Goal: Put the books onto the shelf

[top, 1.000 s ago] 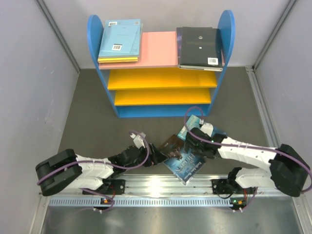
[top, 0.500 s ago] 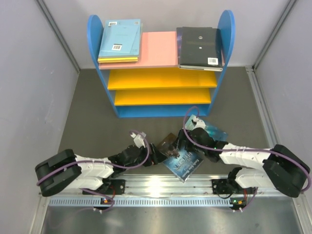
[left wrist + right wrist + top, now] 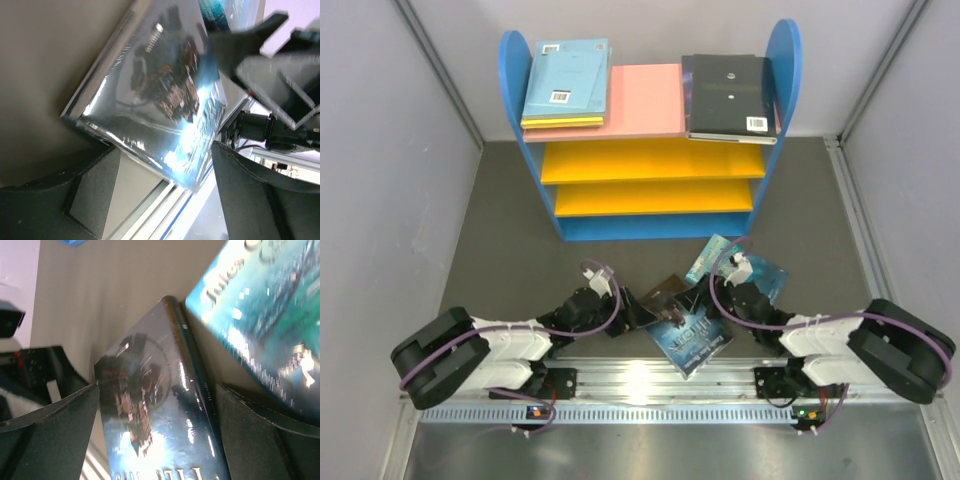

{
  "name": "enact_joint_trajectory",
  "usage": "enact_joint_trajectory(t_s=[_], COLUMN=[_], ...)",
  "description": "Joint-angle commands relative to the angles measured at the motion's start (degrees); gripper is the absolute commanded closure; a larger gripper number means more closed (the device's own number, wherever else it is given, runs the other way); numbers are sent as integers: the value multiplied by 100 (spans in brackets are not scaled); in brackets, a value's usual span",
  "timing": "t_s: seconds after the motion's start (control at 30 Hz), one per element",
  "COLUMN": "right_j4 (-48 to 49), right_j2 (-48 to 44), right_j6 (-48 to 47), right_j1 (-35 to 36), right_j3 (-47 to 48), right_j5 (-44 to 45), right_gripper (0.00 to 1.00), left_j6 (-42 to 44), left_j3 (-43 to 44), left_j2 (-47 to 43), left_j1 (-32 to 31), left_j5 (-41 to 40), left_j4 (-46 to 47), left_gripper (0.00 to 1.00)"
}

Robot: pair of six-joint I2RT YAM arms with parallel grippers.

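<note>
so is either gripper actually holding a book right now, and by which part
Nothing is gripped. The left gripper and right gripper both stand open, each straddling an edge of the dark glossy book.

Dark grey-brown tabletop (image 3: 510, 230), matte, pale lilac-grey wall panels at left edge (image 3: 380, 200), right edge (image 3: 910, 150) and far edge (image 3: 650, 25), aluminium struts in far-left corner (image 3: 435, 72) and far-right corner (image 3: 880, 68), aluminium rail (image 3: 620, 385) along near edge, overhead light glare on rail
</note>
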Motion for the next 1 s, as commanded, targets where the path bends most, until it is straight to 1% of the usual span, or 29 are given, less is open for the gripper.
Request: enact_joint_trajectory(t_s=[0.0, 0.03, 0.07, 0.1, 0.17, 0.27, 0.3, 0.33, 0.4, 0.47, 0.53, 0.57, 0.67, 0.7, 0.77, 0.8, 0.83, 0.87, 0.9, 0.93, 0.97], right_j4=[-499, -1058, -1290, -1614, -1880, -1724, -1680, -1357, -1030, -1011, -1274, -1466, -2291, -3043, -3933, -4878, -5270, -5605, -6052, -6134, -6135], right_j2=[-636, -855, -1275, -1497, -2032, -2447, -2474, -2475, -2326, -2177, -2158, -2184, -2220, -2246, -2456, -2561, -2684, -2894, -2992, -3098, -3125], right_j6=[1760, 1672, 1645, 1636, 1636, 1855, 1882, 2004, 2119, 2102, 2032, 2006, 1821, 1760, 1663, 1654, 1715, 1794, 1899, 2117, 2250], right_j1=[1154, 1242, 1278, 1304, 1331, 1331, 1331, 1331, 1331, 1331, 1331, 1331, 1339, 1357, 1532, 1637, 1882, 1997, 2112, 2339, 2420], right_j3=[20, 37, 46, 38, 3, -269, -357, -436, -578, -543, -490, -438, -17, 98, 501, 634, 748, 897, 925, 917, 812], right_j5=[-4022, -3969, -3890, -3872, -3811, -3705, -3661, -3626, -3468, -3249, -3038, -2785, -2520, -2431, -2019, -1817, -1632, -1274, -1114, -895, -823], right_gripper=[10, 10, 10, 10, 10, 10, 10, 10, 10, 12, 12, 12, 12, 12, 12, 10, 9, 8, 7, 7, 6], left_j6=[304, 313, 348, 348, 366, 375, 375, 366, 348, 340, 322, 296, 252, 252, 313, 331, 366, 470, 541, 611, 734], left_j3=[294, 329, 382, 408, 461, 461, 453, 435, 400, 365, 330, 277, 172, 163, 267, 338, 417, 600, 724, 847, 1048], left_j2=[378, 440, 510, 571, 685, 800, 809, 827, 844, 827, 809, 783, 687, 625, 371, 248, 116, -137, -262, -446, -526], left_j1=[205, 223, 232, 249, 240, 249, 249, 241, 240, 241, 240, 249, 249, 241, 249, 249, 249, 241, 240, 249, 241], left_j5=[-794, -794, -785, -785, -750, -653, -627, -600, -547, -530, -504, -486, -442, -451, -547, -608, -774, -863, -925, -1169, -1345], left_j4=[-498, -498, -507, -490, -454, -340, -305, -244, -182, -156, -129, -103, 3, -110, -452, -1046, -1322, -1725, -2120, -2881, -3176], left_gripper=[20, 20, 21, 21, 22, 24, 25, 25, 25, 25, 25, 25, 25, 25, 26, 26, 26, 26, 25, 25, 25])
